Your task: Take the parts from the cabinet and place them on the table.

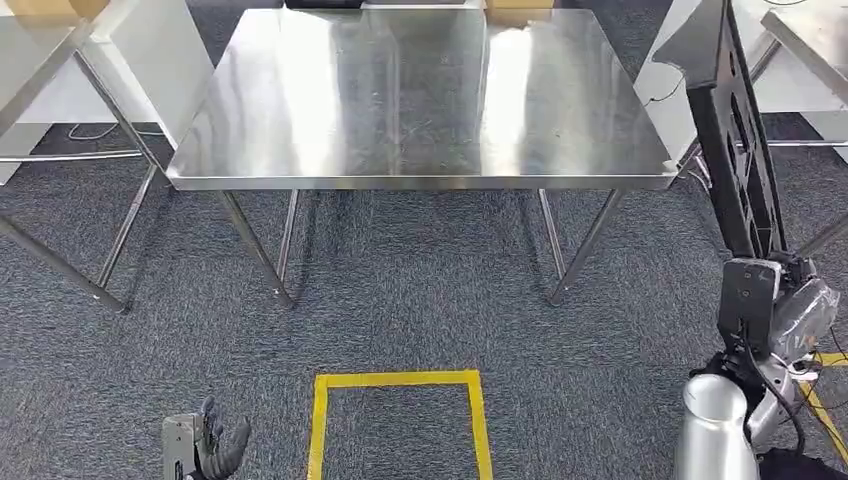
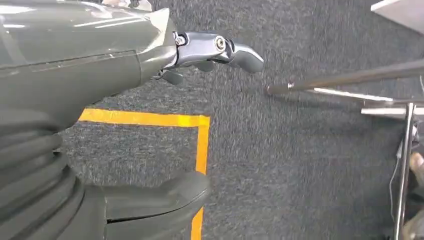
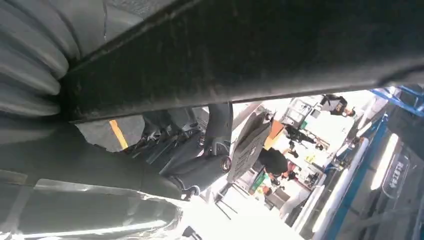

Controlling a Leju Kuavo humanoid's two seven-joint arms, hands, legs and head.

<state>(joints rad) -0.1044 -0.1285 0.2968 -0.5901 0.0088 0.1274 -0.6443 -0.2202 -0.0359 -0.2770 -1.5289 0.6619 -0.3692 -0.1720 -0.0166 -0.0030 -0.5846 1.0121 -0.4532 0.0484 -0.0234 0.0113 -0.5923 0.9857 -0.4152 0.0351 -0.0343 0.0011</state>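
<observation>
**Long black part carried up to the steel worktop**

Grey, nubbly carpet runs under a bare, brushed-steel worktop [image 1: 420, 100] on thin splayed legs, its sheen streaked with reflections. Rising at the scene's right side, the part [image 1: 738, 130] is a long, flat black bar with cut-out slots, matte and rigid; the right hand [image 1: 775, 305] has its fingers [image 3: 215, 150] wrapped round its lower end. It stands well off the worktop's right edge.

Judged from this, setting it down well means swinging the tall end inward, lowering it flat and releasing only once it rests fully.

Low beside yellow floor tape [image 1: 398, 380], the left hand [image 1: 205, 445] hangs loosely spread, holding nothing.
</observation>
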